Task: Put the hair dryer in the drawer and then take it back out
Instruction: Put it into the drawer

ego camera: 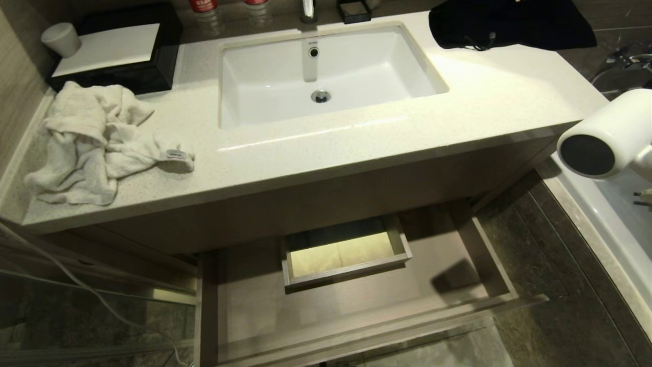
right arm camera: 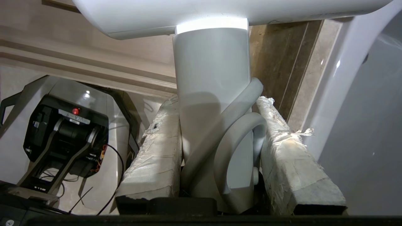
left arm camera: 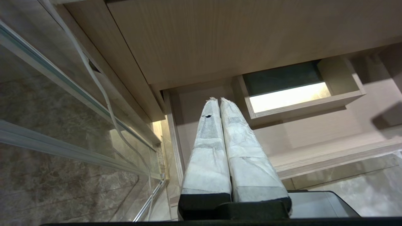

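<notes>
The white hair dryer (ego camera: 606,135), its dark grey round end facing me, hangs at the right edge of the head view, beyond the countertop's right end and to the right of the open drawer (ego camera: 473,250). In the right wrist view my right gripper (right arm camera: 218,100) is shut on the hair dryer's handle (right arm camera: 210,78), with the white cord (right arm camera: 238,131) looped between the taped fingers. The drawer (left arm camera: 314,131) stands pulled out under the vanity, and a small inner wooden box (ego camera: 346,250) sits in it. My left gripper (left arm camera: 219,99) is parked low by the drawer's left side, shut and holding nothing.
The white sink (ego camera: 326,71) is set in the countertop. A crumpled white towel (ego camera: 97,142) lies at its left and a black cloth bag (ego camera: 509,23) at the back right. A bathtub rim (ego camera: 611,224) runs along the right, and a glass panel (ego camera: 76,316) stands at lower left.
</notes>
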